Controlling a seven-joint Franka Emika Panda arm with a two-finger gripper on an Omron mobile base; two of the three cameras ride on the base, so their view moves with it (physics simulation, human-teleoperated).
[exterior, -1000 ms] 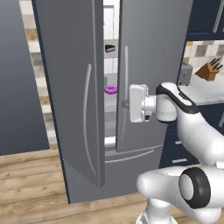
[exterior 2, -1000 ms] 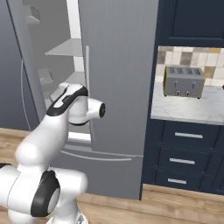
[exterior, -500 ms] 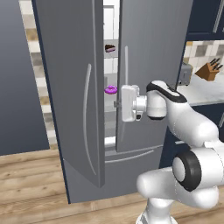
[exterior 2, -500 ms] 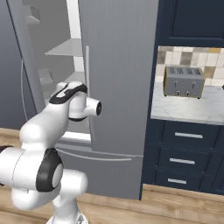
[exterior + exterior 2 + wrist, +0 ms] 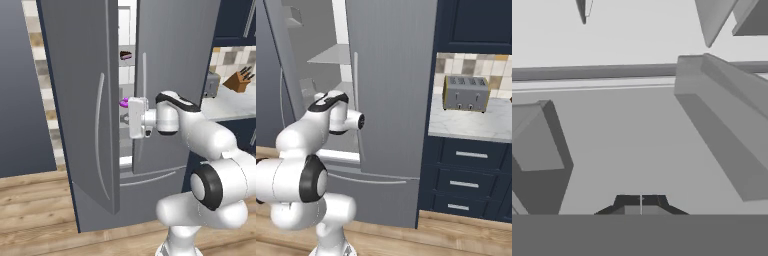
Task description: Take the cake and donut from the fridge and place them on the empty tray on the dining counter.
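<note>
The grey fridge (image 5: 170,60) stands with its left door (image 5: 80,100) swung open and its right door (image 5: 391,75) closed. Through the gap, the dark cake (image 5: 126,55) rests on an upper shelf. The purple-iced donut (image 5: 123,102) lies on a lower shelf, partly behind my hand. My gripper (image 5: 126,120) reaches into the gap just below the donut, shut and holding nothing. In the hand view its fingertips (image 5: 641,202) are pressed together, facing grey shelves (image 5: 722,125) and the white inner wall. The tray and the dining counter are out of view.
Right of the fridge, a marble counter (image 5: 471,127) carries a toaster (image 5: 465,93) and a knife block (image 5: 240,80) over navy drawers (image 5: 466,175). The open left door crowds my hand's left side. Wooden floor lies below.
My hand has swung left from in front of the right door into the gap between the doors, close under the donut. The jaws stayed shut.
</note>
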